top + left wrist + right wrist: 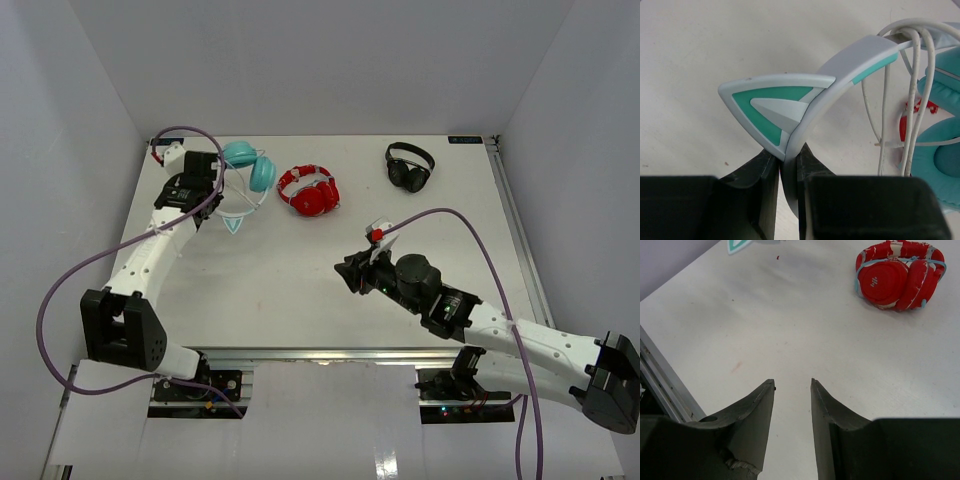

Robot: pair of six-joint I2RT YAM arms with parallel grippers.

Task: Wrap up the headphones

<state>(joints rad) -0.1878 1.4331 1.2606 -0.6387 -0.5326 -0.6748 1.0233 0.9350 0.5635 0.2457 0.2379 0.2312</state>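
Teal over-ear headphones [250, 170] are seen at the far left of a white table [300, 310], near its back edge. The ear cups are round, with soft-looking padded turquoise cushions. The headband is a smooth, pale whitish plastic arch with teal inlay strips. A triangular cat-ear point [772, 107] projects from the band, framed in pale plastic with a teal panel and a lighter wedge inside. A thin white cable [912, 100] is looped in several strands over the band and hangs down beside one ear cup.

The headband is clamped edge-on between the black fingers of the left gripper [788, 165], just below the cat-ear point, with the jaws closed tight against it. The right gripper [792, 390] is held over the middle of the tabletop, well apart from the teal pair. Its dark, matte, wedge-shaped fingers are parted by a moderate gap and nothing is held between them.

Glossy red headphones [310, 190] with white markings lie folded just right of the teal pair. Black headphones [409, 166] lie further right, near the back edge. The tabletop is matte white with faint marks.
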